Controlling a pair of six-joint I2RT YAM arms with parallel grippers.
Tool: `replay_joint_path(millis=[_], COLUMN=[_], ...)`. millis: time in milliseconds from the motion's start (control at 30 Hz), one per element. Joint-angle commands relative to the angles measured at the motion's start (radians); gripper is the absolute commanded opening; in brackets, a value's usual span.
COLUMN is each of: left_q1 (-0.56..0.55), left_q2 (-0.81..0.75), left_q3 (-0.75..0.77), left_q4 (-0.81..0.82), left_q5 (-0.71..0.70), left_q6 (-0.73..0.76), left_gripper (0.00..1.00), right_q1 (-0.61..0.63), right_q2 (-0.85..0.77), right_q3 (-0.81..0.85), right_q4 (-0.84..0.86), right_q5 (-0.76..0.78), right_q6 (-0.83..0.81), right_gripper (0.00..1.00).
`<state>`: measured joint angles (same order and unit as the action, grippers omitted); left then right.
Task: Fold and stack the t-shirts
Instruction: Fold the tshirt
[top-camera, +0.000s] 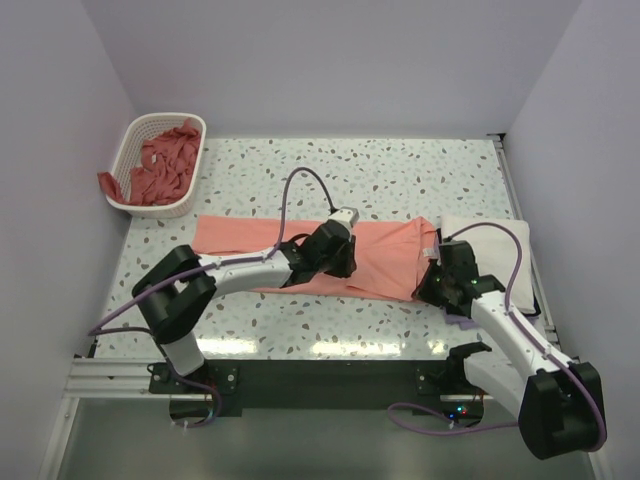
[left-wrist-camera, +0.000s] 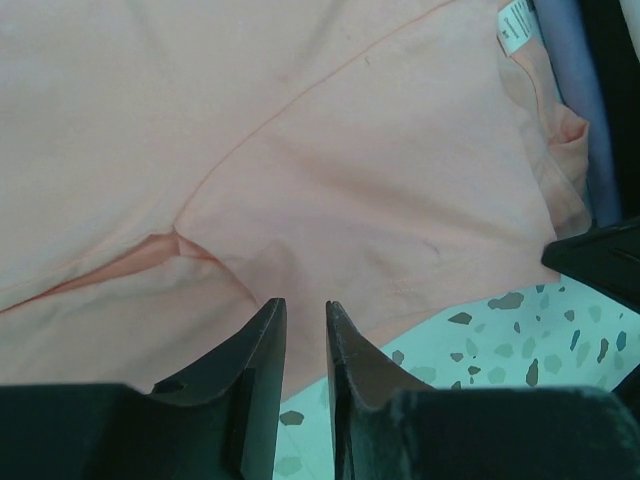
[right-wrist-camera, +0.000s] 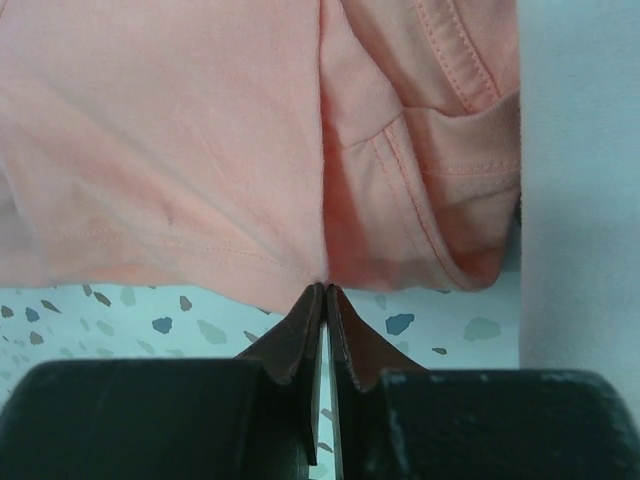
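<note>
A salmon-pink t-shirt (top-camera: 385, 255) lies spread across the table's middle, its neck end with a white label (left-wrist-camera: 515, 25) towards the right. My left gripper (top-camera: 335, 262) hovers over the shirt's near edge (left-wrist-camera: 350, 180); its jaws (left-wrist-camera: 305, 305) stand a little apart with nothing between them. My right gripper (top-camera: 432, 285) is at the shirt's right near corner, and its fingertips (right-wrist-camera: 326, 288) are shut on the hem (right-wrist-camera: 180, 150), with a crease running up from them. A folded white t-shirt (top-camera: 495, 240) lies at the right, beside the right arm.
A white lattice basket (top-camera: 135, 150) at the back left holds more salmon-pink t-shirts (top-camera: 165, 165), one hanging over its left rim. The speckled table (top-camera: 400, 170) ends at walls on the left, back and right. The white cloth (right-wrist-camera: 580, 180) lies close to the right of my right fingers.
</note>
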<state>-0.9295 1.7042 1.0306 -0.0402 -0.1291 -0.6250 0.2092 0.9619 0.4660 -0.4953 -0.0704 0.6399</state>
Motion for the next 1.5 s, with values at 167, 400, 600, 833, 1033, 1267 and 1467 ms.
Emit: replay_joint_path(millis=[167, 400, 600, 833, 1033, 1267, 1467], left_q1=[0.003, 0.003, 0.008, 0.095, 0.221, 0.268, 0.267], left_q2=[0.104, 0.095, 0.009, -0.141, -0.233, -0.265, -0.201], left_q3=[0.0, -0.043, -0.029, -0.072, -0.2, -0.299, -0.336], left_q4=[0.122, 0.077, 0.051, -0.026, -0.105, -0.136, -0.179], left_q5=[0.123, 0.088, 0.057, -0.007, -0.093, -0.171, -0.234], left_q6=[-0.005, -0.018, -0.002, -0.036, -0.093, -0.116, -0.147], left_gripper=[0.24, 0.23, 0.28, 0.41, 0.38, 0.35, 0.29], right_q1=[0.001, 0.001, 0.002, 0.01, 0.087, 0.15, 0.15], right_q2=[0.015, -0.003, -0.028, 0.113, 0.234, 0.399, 0.515], right_q3=[0.054, 0.092, 0.169, 0.25, 0.298, 0.286, 0.287], right_q4=[-0.008, -0.037, -0.058, 0.027, 0.109, 0.219, 0.273], right_q5=[0.026, 0.049, 0.089, 0.081, 0.109, 0.109, 0.115], right_q6=[-0.002, -0.02, -0.048, -0.048, -0.01, 0.035, 0.035], right_gripper=[0.12, 0.18, 0.35, 0.44, 0.46, 0.46, 0.46])
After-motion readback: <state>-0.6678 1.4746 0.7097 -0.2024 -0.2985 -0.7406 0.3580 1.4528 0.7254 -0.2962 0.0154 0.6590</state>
